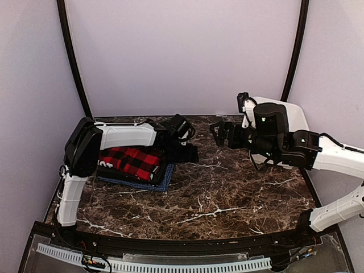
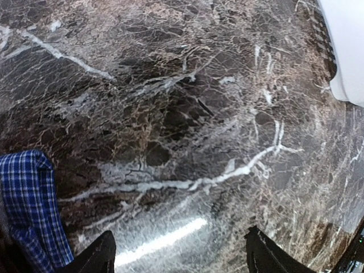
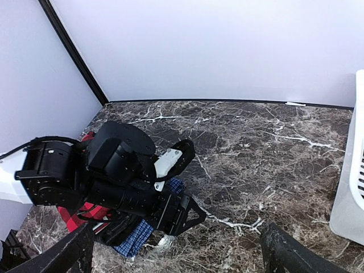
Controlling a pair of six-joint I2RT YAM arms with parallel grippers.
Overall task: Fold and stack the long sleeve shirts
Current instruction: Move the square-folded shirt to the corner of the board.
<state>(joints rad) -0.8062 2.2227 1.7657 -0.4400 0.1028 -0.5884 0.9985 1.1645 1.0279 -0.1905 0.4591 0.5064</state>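
Note:
The long sleeve shirts lie folded in a stack at the left of the table. The red-and-black checked one (image 1: pixel 132 161) is on top, a black one (image 1: pixel 161 172) is under it, and a blue checked one (image 1: pixel 139 183) is at the bottom. My left gripper (image 1: pixel 189 152) hangs just past the stack's right end, open, over bare marble. In the left wrist view only the blue shirt's (image 2: pixel 28 210) edge shows, left of the gripper (image 2: pixel 179 259). My right gripper (image 1: pixel 219 134) hovers open at mid-table, facing the stack. In the right wrist view the red shirt (image 3: pixel 77 219) and the blue shirt (image 3: pixel 136 239) peek out from under the left arm.
A white plastic basket (image 1: pixel 293 116) stands at the back right, behind my right arm, and also shows as a white basket (image 3: pixel 354 187) at the right edge of the right wrist view. Dark marble table (image 1: pixel 227 193) stretches in front. Walls enclose the sides and back.

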